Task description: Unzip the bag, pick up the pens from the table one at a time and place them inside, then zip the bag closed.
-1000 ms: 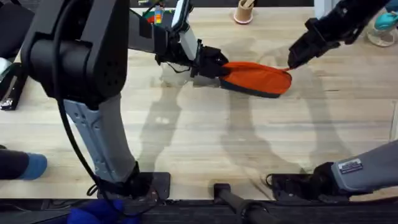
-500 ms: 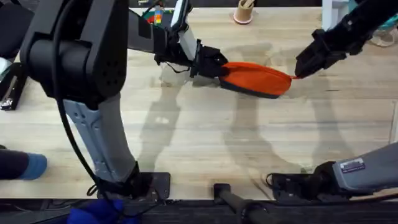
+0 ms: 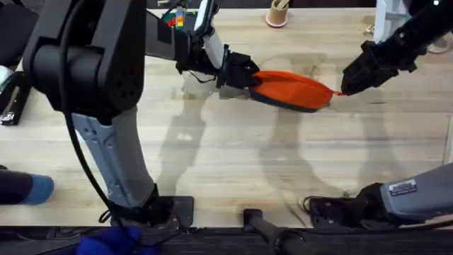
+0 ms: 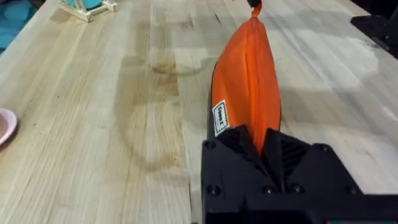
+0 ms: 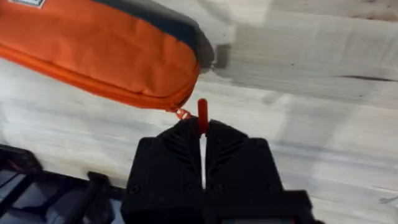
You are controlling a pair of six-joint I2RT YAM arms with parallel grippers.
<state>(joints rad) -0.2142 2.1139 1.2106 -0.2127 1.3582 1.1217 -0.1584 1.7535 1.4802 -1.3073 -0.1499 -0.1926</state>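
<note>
One soft oblong orange fabric pouch (image 3: 294, 88) is lying on the light wooden plank surface (image 3: 233, 163), its zipper run fully to the right end. At its left end, the left claw (image 3: 244, 74) is clenching the fabric between its black fingers. At the right end, the right claw (image 3: 348, 86) is pinching the single small red zipper pull tab (image 5: 202, 116). One small tan cup (image 3: 277, 13) is standing well behind the pouch.
</note>
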